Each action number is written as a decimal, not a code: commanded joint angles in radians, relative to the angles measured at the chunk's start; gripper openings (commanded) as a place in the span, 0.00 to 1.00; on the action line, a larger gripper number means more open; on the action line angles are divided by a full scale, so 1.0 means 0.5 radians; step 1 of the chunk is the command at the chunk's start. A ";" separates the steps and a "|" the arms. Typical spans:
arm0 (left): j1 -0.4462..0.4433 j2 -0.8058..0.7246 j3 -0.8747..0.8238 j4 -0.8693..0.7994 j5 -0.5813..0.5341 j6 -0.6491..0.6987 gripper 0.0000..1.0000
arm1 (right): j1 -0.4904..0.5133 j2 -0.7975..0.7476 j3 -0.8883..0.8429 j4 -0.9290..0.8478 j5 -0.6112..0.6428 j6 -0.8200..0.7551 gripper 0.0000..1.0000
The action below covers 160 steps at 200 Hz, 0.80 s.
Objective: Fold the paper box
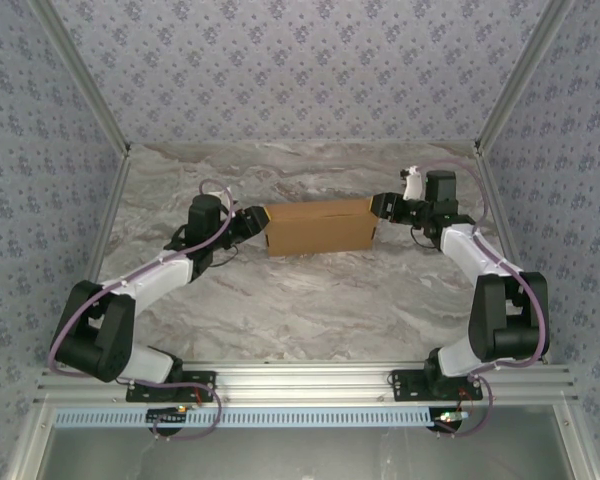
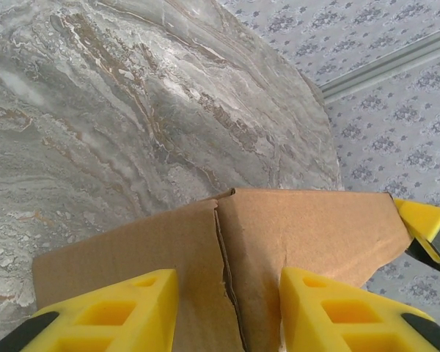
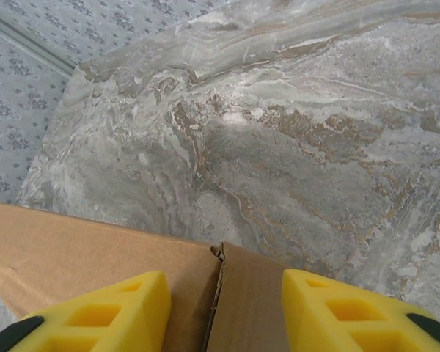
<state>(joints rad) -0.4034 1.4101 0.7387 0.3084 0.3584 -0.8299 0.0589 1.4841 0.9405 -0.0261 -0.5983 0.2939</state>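
While the box (image 1: 318, 228) lies lengthwise near the middle of the marbled surface (image 1: 310, 320), two robot arms flank it, one at each end. The left tool (image 2: 227, 282) is at the box's left end and the right tool (image 3: 226, 282) at its right end. In both wrist views, yellow fingers (image 2: 125, 312) stand apart on either side of a raised seam where two brown panels meet. Both tools look released: the jaws are parted, with card between and beneath them, and nothing appears to be pinched.

The cardboard should be light and fairly stiff across each flat panel, yet ready to hinge along its scored creases. Its cut edges look thin, and slightly ragged at the left seam, so a hard squeeze there could crush or tear them. On the smooth stone it would probably slide if pushed from one side only, so bracing both ends makes sense.

The box is far wider than either tool, so the best hold is likely a single flap or end panel, taken close to its crease and not across the whole body.
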 commanded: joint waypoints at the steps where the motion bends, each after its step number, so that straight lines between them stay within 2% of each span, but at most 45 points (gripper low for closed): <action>1: -0.024 0.059 -0.032 -0.343 -0.002 0.077 0.41 | 0.033 0.024 0.006 -0.327 -0.166 0.010 0.50; 53: -0.028 0.035 -0.022 -0.371 -0.007 0.104 0.42 | 0.029 0.025 0.055 -0.266 -0.311 0.102 0.55; 81: -0.028 0.031 -0.016 -0.379 -0.009 0.106 0.43 | 0.032 0.016 0.056 -0.351 -0.279 0.044 0.55; 160: -0.042 -0.118 -0.085 -0.399 0.092 0.223 0.51 | 0.077 -0.222 -0.192 -0.407 -0.231 -0.056 0.50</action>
<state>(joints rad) -0.4042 1.3762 0.7429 0.2359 0.3515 -0.7750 0.0586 1.4075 0.8959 -0.1326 -0.6846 0.2985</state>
